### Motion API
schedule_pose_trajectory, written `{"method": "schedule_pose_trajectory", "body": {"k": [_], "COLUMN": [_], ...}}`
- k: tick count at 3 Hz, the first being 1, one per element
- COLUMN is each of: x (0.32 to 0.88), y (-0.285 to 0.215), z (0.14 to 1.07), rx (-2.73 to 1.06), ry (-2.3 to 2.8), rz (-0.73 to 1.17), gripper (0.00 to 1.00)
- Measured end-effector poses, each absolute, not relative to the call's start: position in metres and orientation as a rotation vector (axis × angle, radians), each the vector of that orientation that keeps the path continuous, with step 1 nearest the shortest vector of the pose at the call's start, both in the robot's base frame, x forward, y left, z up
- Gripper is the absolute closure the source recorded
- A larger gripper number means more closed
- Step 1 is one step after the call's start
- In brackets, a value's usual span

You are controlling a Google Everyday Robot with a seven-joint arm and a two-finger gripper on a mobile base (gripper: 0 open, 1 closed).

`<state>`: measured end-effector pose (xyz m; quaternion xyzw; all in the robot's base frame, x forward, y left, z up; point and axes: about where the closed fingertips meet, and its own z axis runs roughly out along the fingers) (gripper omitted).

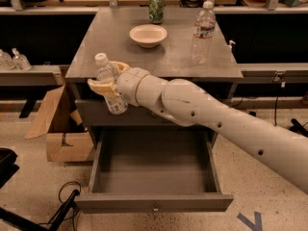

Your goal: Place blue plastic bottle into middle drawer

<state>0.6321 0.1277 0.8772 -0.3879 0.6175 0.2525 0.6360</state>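
My gripper (108,84) is shut on the blue plastic bottle (110,86), a clear bottle with a white cap and pale label. It holds it roughly upright, leaning slightly, in front of the cabinet's left front corner, above the left side of the open drawer. The middle drawer (154,201) is pulled fully out below and empty inside, with a small knob on its front. My white arm reaches in from the lower right.
On the gray cabinet top (106,52) stand a white bowl (148,34), a green can (156,7) and a clear bottle with a red-banded label (203,32). A cardboard box (60,129) sits on the floor at the left. Cables lie at lower left.
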Motion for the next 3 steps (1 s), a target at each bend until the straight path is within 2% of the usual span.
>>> {"method": "schedule_pose_trajectory", "body": {"k": [2, 3], "x": [0.591, 0.592], "y": [0.186, 0.197], "z": [0.774, 0.695], "rx": [-0.945, -1.016], "ry": [1.335, 1.234], "rz": [0.822, 0.939], "gripper": [1.00, 1.00]}}
